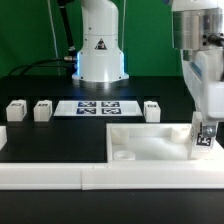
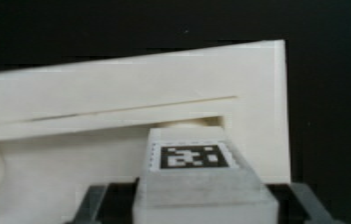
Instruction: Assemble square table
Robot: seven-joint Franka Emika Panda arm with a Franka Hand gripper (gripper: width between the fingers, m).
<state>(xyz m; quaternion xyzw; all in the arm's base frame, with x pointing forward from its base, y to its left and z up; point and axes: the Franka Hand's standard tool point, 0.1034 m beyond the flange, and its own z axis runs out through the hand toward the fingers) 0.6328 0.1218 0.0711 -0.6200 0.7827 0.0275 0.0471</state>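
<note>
Clamping the small white tagged plastic block leg by its flat sides, the two-finger gripper holds this seemingly light, stiff, slick part at a corner of the large flat white plastic square panel, lower right in the exterior view.

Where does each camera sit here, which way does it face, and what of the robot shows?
Exterior view: off the arm, facing across the long rail and square panel toward the robot base; arm and end effector show on the exterior view's right.
Wrist view: on the wrist, looking past the end effector's fingers at the tagged leg it grips, over the square panel.
Shared: the tagged leg, the square panel, the end effector.
</note>
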